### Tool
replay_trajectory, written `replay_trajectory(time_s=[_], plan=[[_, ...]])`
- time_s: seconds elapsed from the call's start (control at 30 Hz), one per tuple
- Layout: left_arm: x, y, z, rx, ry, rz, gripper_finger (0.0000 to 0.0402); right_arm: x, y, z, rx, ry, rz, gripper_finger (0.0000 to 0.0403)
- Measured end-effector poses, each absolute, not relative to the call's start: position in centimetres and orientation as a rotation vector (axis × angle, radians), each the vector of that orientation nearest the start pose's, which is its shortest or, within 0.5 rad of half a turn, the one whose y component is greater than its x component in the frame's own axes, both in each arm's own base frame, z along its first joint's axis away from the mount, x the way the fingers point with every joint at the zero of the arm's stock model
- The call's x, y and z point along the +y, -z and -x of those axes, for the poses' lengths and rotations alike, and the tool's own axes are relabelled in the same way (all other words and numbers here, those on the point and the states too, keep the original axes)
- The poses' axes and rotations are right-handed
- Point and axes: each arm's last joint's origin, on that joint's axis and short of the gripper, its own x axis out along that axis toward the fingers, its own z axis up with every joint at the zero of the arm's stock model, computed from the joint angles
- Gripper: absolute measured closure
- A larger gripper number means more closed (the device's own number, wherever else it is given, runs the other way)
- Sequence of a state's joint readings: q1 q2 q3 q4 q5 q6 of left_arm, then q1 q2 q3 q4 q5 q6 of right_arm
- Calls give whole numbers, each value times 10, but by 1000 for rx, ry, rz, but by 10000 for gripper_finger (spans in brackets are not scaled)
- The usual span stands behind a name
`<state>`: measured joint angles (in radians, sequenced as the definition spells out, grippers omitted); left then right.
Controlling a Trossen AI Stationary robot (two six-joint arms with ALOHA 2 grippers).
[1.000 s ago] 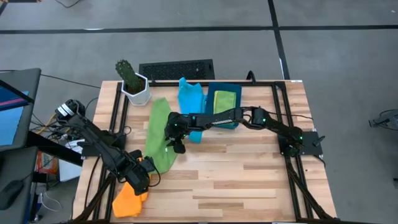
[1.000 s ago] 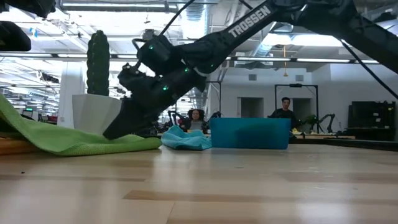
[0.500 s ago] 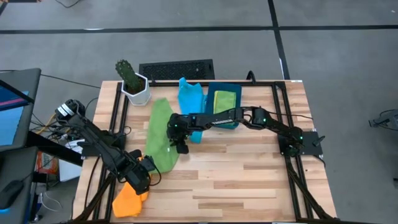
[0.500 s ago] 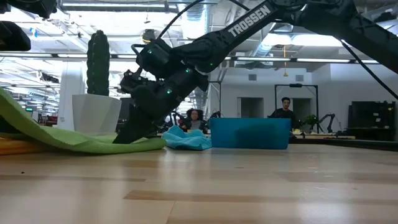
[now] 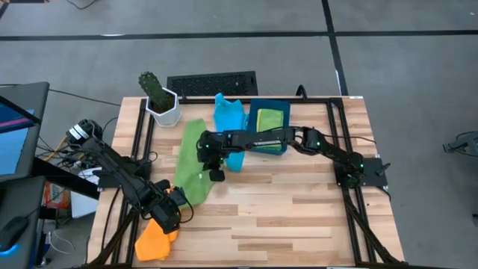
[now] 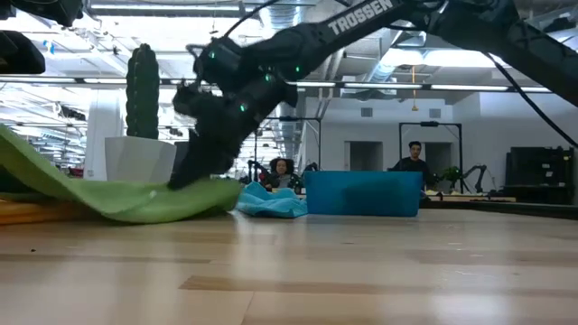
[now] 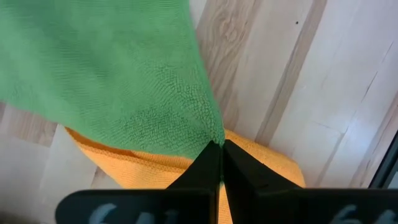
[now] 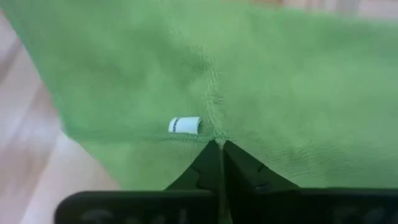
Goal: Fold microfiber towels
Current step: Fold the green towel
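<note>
1. One pale butcher-block wooden table [image 5: 299, 209] carried everything, edged by a black metal frame.
2. Two dark jointed arms worked over it. The right gripper [image 5: 211, 168] reached across to the middle of the table; the left gripper [image 5: 173, 203] sat at the table's near-left corner.
3. Four soft microfiber towels were countable from above. The long green plush towel [image 5: 190, 161] stretched between the two grippers. The orange towel [image 5: 155, 239] lay bunched just below the left gripper. The light blue towel [image 5: 228, 123] lay crumpled just behind the right gripper. Another green towel [image 5: 269, 119] lay folded flat in the rigid dark blue rectangular bin [image 5: 282, 148], beyond the right gripper.
4. The right wrist view showed that arm's dark fingers [image 8: 208, 163] pinched together on a hemmed edge of the green towel, beside a small white tag [image 8: 185, 125] that no other view showed.
5. The left wrist view showed the left fingers [image 7: 208, 163] clamped on a corner of the green towel, with orange pile directly beneath; the looped, nubby weave was plain there.
6. The low view alone showed the green towel lifted off the wood at the right gripper and draping in a slack curve, with two people far back in the room.
7. One spiky green cactus in a white faceted pot [image 5: 160, 104] stood at the far-left corner, well behind both grippers.
</note>
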<state>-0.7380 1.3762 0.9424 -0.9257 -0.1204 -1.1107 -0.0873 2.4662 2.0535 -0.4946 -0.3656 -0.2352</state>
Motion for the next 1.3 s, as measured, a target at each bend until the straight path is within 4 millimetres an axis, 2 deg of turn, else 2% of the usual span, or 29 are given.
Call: replay_trajectory(time_s=[0.13, 0.33, 0.47, 0.8, 0.93, 1.03, 1.17, 1.3], plan=[[-157, -220, -177, 1325, -215, 362, 401, -39, -183, -527, 822, -362, 16, 357], [-156, -220, -178, 1315, -206, 333, 401, -47, -239, -506, 776, -386, 3, 372], [-156, -220, -178, 1300, -208, 313, 401, -51, -282, -485, 747, -381, 24, 370], [-156, -221, -179, 1255, -206, 257, 401, -43, -377, -425, 626, -394, 56, 368], [-155, -223, -181, 1226, -216, 264, 401, -39, -396, -408, 606, -386, 51, 374], [-153, -232, -185, 1211, -215, 252, 401, -38, -406, -398, 608, -340, 57, 378], [-143, -262, -193, 1215, -217, 180, 401, -43, -412, -385, 666, -204, 91, 380], [-124, -302, -200, 1199, -255, 34, 401, -54, -424, -370, 674, -92, 96, 379]])
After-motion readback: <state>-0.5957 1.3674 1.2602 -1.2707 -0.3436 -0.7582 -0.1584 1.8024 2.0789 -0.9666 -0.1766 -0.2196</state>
